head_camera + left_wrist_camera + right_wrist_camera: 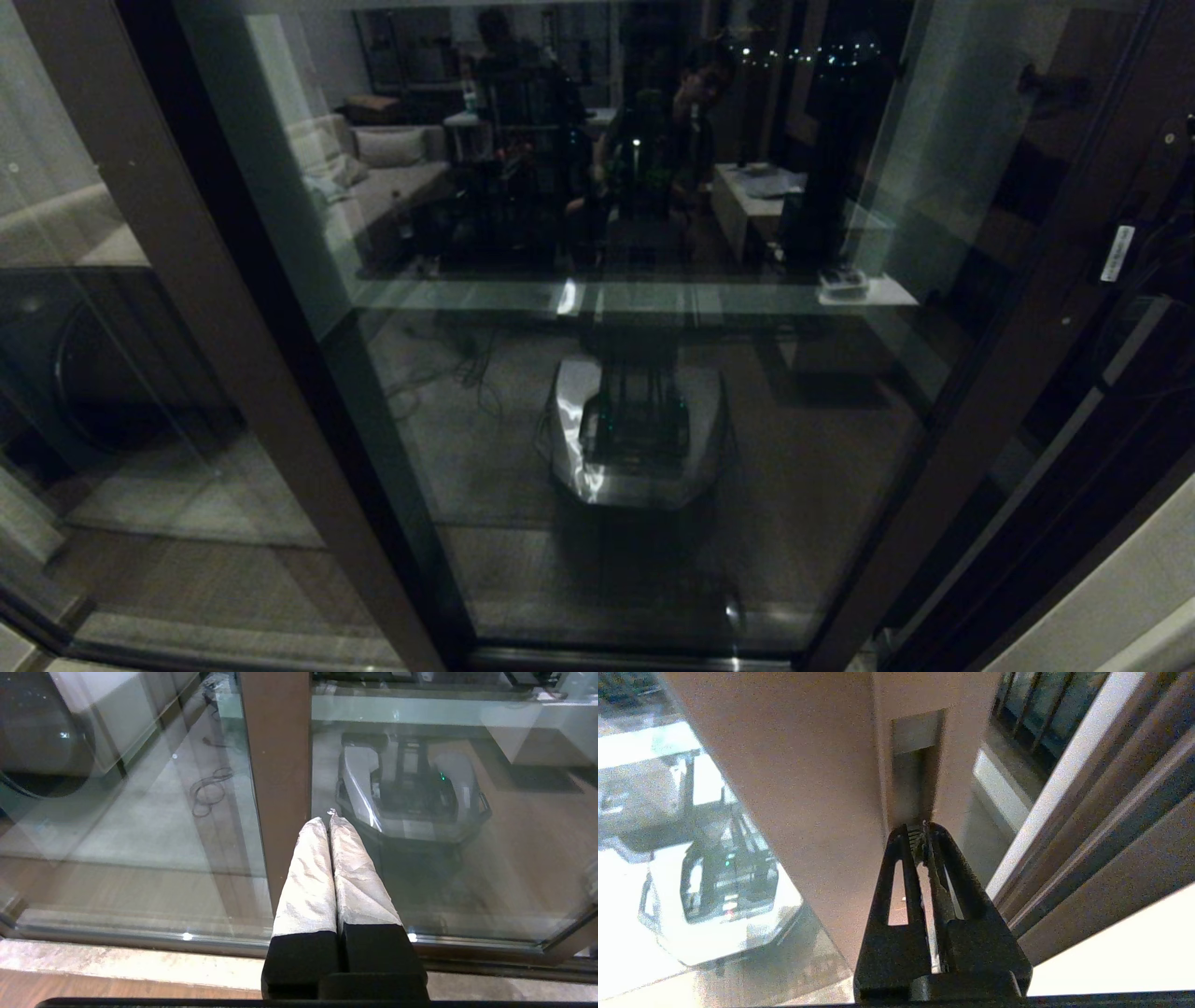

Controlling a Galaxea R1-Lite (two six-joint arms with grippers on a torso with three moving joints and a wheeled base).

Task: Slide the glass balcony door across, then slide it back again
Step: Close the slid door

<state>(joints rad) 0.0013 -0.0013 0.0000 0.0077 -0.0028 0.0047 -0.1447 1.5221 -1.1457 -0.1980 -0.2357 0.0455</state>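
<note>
The glass balcony door (653, 420) fills the head view, its pane mirroring the room and the robot's base. Its brown handle stile (808, 788) bears a narrow recessed slot handle (915, 774). My right gripper (923, 828) is shut, and its black tips rest in the lower end of that slot. Beyond the stile's edge a gap shows the balcony floor and railing (1017, 700). My left gripper (327, 819), with silver-wrapped fingers (308, 882), is shut and empty. It points at the glass beside a plain brown stile (275, 765); I cannot tell whether it touches.
The door's right stile (990, 392) slants down the head view, with my dark right arm (1153, 215) beside it. A pale jamb and dark tracks (1087, 812) stand next to the right gripper. The bottom rail and stone sill (140, 961) lie below the left gripper.
</note>
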